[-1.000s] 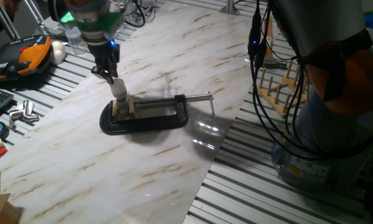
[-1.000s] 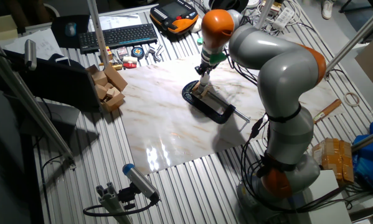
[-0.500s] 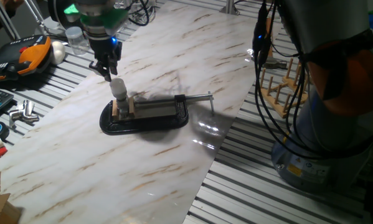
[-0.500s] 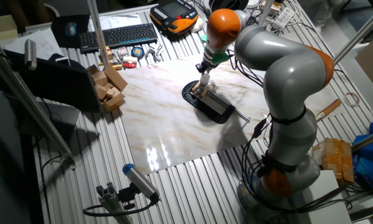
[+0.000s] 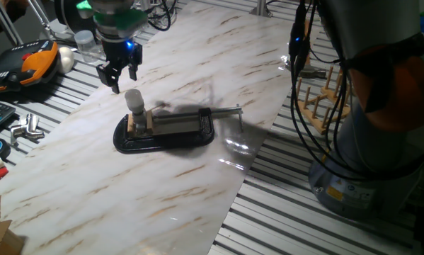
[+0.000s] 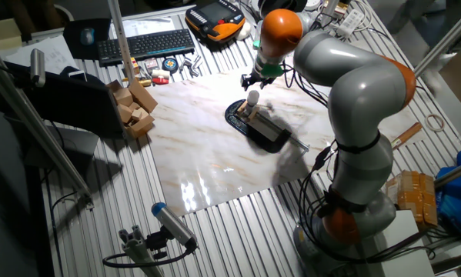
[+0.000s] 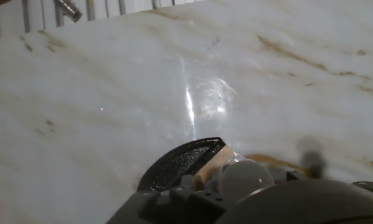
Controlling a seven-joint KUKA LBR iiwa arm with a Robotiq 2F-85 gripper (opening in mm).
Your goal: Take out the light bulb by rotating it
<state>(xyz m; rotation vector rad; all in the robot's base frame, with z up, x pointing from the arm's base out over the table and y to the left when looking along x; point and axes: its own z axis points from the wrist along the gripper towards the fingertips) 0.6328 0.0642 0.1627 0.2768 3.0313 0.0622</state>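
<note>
A: Item 1, light bulb. Location?

B: Stood upright in a socket held betw. two small wooden blocks in a black bench vise on the marble-pattern board. Frosted globe up, metal base seated below. Not yet removed, by the look of it.

A: Handling notes?

B: Judged light, thin-glassed, fragile; smooth globe likely slippery. Best taken around the globe's widest part, w/ modest squeeze, then turned about its upright axis. Side load to be avoided.

A: Item 2, gripper. Condition?

B: Fingers seen spread apart, nothing held. Positioned above the bulb and a little to one side, not touching it. Hand view: bulb top at lower edge only.
</note>
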